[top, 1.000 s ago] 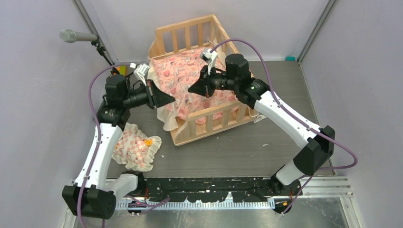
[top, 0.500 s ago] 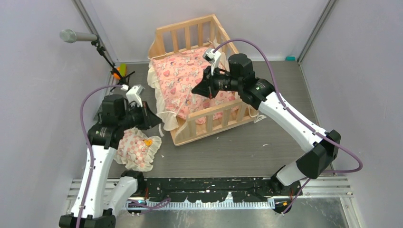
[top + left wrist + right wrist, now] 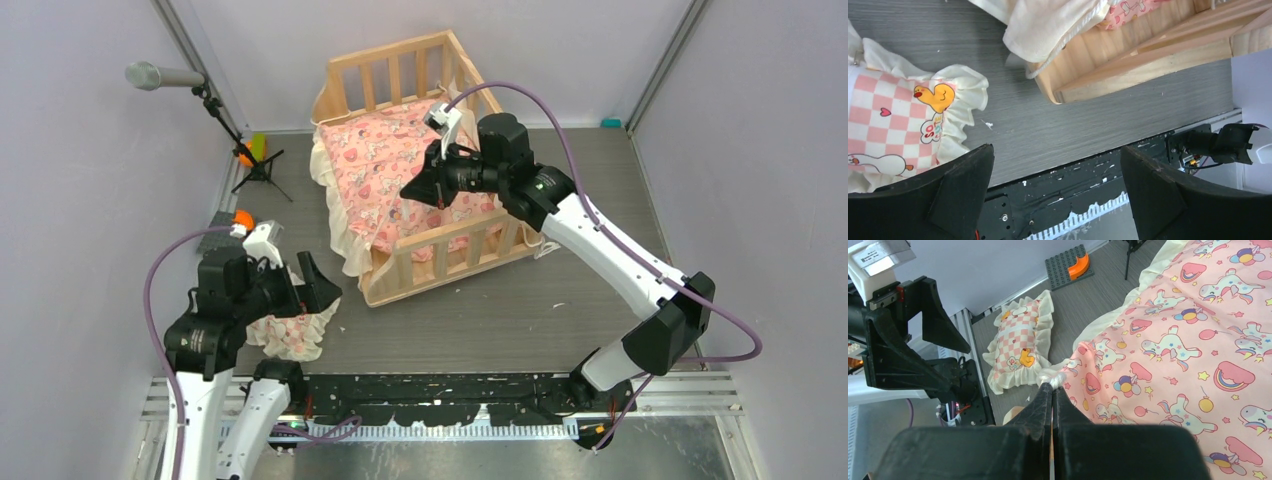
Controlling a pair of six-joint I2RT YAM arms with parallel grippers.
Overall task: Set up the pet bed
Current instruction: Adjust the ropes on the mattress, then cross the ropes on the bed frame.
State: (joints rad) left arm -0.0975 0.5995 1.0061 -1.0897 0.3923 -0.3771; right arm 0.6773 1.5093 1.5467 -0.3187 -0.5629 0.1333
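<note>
One pet bed (image 3: 392, 72): pale wood, rectangular, slatted rails, standing at the table's far middle with its far end by the rear wall. Its long axis runs far to near, the near end skewed right. One cushion (image 3: 385, 165): pink print, cream frill, lying in the bed, frill spilling over the left side. One pillow (image 3: 292, 336): small, checked, frilled, on the grey woodgrain table (image 3: 480, 320). Entry, left gripper (image 3: 318, 284): jaws spread wide, empty, above the pillow's edge. Entry, right gripper (image 3: 1052, 388): fingers pressed together, pinching a white tie cord of the cushion.
</note>
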